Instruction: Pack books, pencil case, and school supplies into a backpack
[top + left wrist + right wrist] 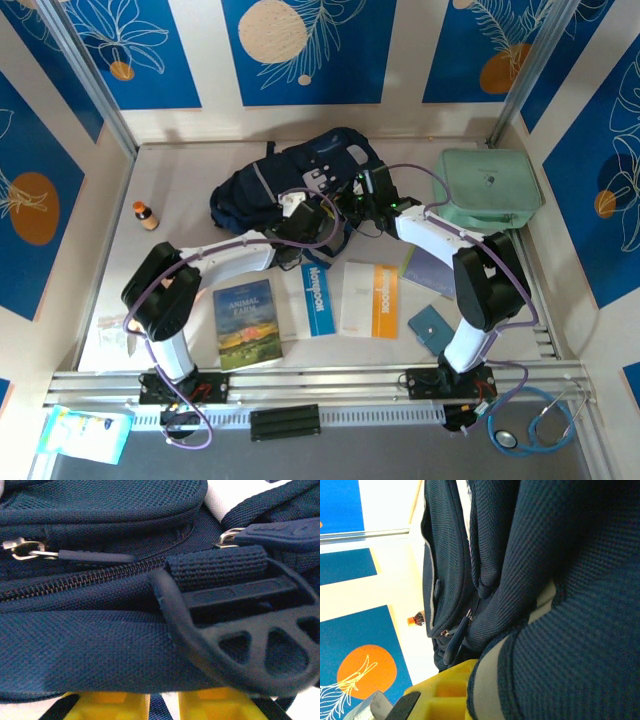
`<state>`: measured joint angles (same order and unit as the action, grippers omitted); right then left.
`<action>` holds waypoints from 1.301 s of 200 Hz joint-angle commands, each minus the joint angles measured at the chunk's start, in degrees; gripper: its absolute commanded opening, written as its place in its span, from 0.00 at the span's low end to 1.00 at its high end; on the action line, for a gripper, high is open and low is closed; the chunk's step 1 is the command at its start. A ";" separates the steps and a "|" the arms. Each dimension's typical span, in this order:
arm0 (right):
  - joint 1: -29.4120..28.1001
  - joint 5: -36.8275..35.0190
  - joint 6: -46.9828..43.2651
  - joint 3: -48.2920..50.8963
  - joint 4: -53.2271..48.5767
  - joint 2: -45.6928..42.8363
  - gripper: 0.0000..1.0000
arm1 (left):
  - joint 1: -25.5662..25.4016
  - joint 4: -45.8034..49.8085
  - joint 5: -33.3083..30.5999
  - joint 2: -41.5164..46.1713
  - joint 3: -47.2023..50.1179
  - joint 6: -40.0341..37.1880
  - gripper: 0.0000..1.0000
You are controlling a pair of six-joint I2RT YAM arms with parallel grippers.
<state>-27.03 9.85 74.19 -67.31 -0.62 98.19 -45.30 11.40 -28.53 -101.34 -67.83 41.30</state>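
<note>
My left hand rests on the near side of the backpack, and from above my own wrist covers the fingers. In the left wrist view its yellow pads are cut off by the bottom edge, with navy fabric bulging over them. I cannot tell whether this hand is parted or clamped on cloth. Just above them runs a closed zip, with a metal pull at the far left. To the right sits a black buckle under a webbing strap.

My right hand is at the backpack's right side, its fingers closed together. In the right wrist view, fabric with a pale stripe half buries one yellow pad; whether any cloth is pinched I cannot make out.

The backpack lies at the far middle of the bench; my arms cross its near edge, and I cannot see whether its mouth is open. Flat on the near side lie Animal Farm, the blue-band book and the orange-band book. The teal booklet is just beside my right arm. A lilac sheet is partly under that forearm. The mint case sits far right. A bottle stands well to the left of the backpack. A stethoscope lies past the near rail.
</note>
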 commanded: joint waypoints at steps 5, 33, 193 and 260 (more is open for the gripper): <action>-0.48 3.07 0.66 -2.12 2.92 -1.76 0.05 | -0.30 -0.72 -2.05 -0.57 -1.40 -0.93 0.20; -0.57 3.04 0.74 -2.10 2.97 -1.69 0.05 | -0.36 -1.08 -1.81 -0.38 -1.17 -1.85 0.20; -0.44 2.92 0.64 -1.94 2.93 -1.71 0.05 | -0.58 -3.14 -2.10 -0.89 -0.38 -4.84 0.05; 1.40 -0.38 -1.80 -0.64 1.32 -2.67 0.05 | 1.04 -1.04 7.24 6.14 7.52 -5.95 0.00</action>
<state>-26.59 9.61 74.04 -67.40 -0.99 98.19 -45.45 8.27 -26.70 -99.59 -64.75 36.95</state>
